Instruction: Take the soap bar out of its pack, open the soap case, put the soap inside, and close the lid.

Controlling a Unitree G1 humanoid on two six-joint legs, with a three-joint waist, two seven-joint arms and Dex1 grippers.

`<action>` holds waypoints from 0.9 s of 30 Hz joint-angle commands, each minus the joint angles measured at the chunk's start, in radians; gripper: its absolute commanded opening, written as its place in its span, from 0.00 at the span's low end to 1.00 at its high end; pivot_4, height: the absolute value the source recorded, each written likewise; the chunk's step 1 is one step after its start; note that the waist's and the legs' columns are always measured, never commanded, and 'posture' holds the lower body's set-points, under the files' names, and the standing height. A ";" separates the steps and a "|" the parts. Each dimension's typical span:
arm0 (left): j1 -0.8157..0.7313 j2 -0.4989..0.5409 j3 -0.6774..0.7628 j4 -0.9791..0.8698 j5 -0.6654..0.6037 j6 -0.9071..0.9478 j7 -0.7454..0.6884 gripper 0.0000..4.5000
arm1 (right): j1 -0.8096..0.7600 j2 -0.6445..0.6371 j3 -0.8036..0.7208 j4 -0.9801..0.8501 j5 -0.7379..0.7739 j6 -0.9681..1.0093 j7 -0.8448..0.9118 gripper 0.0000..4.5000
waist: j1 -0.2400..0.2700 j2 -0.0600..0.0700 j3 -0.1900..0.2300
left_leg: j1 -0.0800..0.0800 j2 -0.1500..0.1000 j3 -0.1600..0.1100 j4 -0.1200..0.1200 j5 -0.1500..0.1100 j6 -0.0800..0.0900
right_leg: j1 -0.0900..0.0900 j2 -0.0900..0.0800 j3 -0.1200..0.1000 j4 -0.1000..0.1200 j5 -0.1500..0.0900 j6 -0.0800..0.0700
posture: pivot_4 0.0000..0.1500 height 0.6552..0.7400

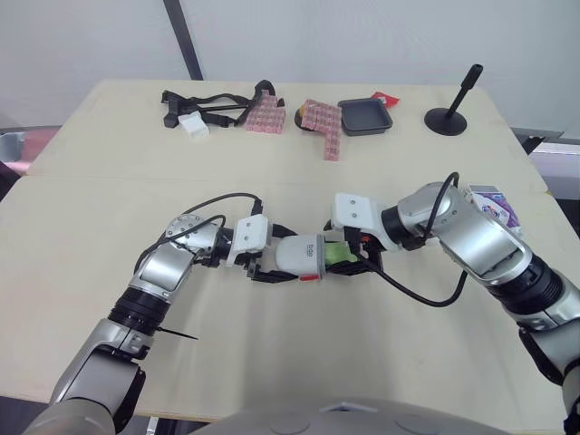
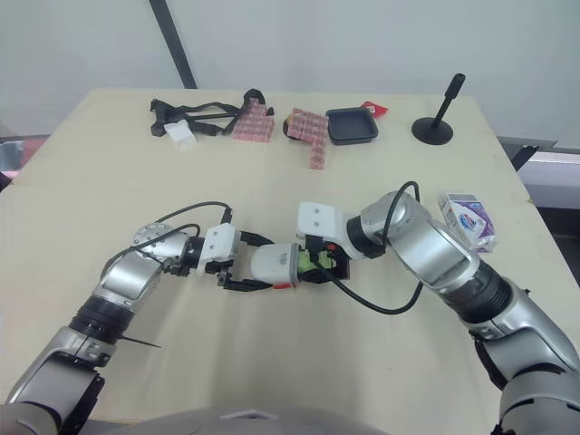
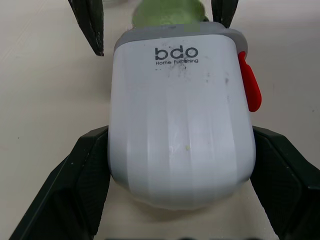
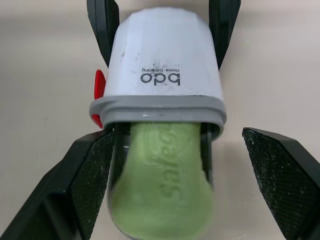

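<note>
Case [image 1: 301, 255] lies on its side near mid-bench [image 1: 91, 199], betw. the two grippers. White body w/ grey rim, "bdo" logo on top, red tab [image 3: 248, 82] on one side near the rim. Closed end points to robot's left, rim end to its right.

L gripper [image 3: 180, 135] is clenched on the case: its fingers [image 3: 85, 180] press the case's two sides at the closed end.

Soap [image 4: 160, 195], green bar w/ embossed lettering, sticks partway into the rim end of the case; the rest pokes out toward the R gripper [image 4: 177, 134]. How deep it sits inside: can't tell.

R gripper is released, fingers [image 4: 280, 175] spread wide either side of the soap. One finger is just beside the soap & case rim, the other well apart w/ bare bench betw. them. No grip on soap.

Pack [image 1: 494, 204], white & purple box, lies near the bench's right edge, behind the R arm, well apart from the case.

Far edge of bench, robot's left to right: black strap bundle [image 1: 213, 104] w/ small white item [image 1: 193, 126] beside it, two pink blocks [image 1: 266, 116] [image 1: 323, 125], black tray [image 1: 364, 116], black stand [image 1: 450, 113] w/ round base.
</note>
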 commanded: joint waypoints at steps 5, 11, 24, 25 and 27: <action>-0.017 -0.001 0.008 -0.006 -0.008 -0.012 0.011 0.77 | 0.012 -0.022 -0.040 -0.063 0.067 0.016 0.017 0.97 | 0.000 0.000 0.000 | 0.000 0.000 0.000 0.000 0.000 0.000 | 0.000 0.000 0.000 0.000 0.000 0.000 | 1.00 1.00; -0.014 0.001 0.007 -0.008 -0.009 -0.010 0.011 0.77 | 0.039 -0.056 -0.091 -0.072 0.097 0.017 0.005 0.97 | 0.002 0.000 0.000 | 0.000 0.000 0.000 0.000 0.000 0.000 | 0.000 0.000 0.000 0.000 0.000 0.000 | 1.00 1.00; -0.010 0.013 0.005 -0.003 -0.006 -0.028 0.001 0.77 | 0.186 -0.178 -0.178 -0.011 0.061 -0.137 -0.034 0.28 | 0.001 0.000 0.000 | 0.000 0.000 0.000 0.000 0.000 0.000 | 0.000 0.000 0.000 -0.002 0.000 0.000 | 1.00 1.00; -0.010 0.013 0.005 -0.003 -0.005 -0.028 0.001 0.77 | 0.195 -0.179 -0.176 -0.005 0.054 -0.153 -0.037 0.20 | 0.001 0.000 0.000 | 0.000 0.000 0.000 0.000 0.000 0.000 | 0.000 0.000 0.000 -0.002 0.000 0.000 | 1.00 1.00; -0.009 0.014 0.005 -0.005 -0.006 -0.029 0.000 0.77 | 0.207 -0.179 -0.174 0.001 0.045 -0.174 -0.036 0.05 | 0.001 0.000 0.000 | 0.000 0.000 0.000 0.001 0.000 0.000 | 0.000 0.000 0.000 -0.002 0.000 0.000 | 1.00 1.00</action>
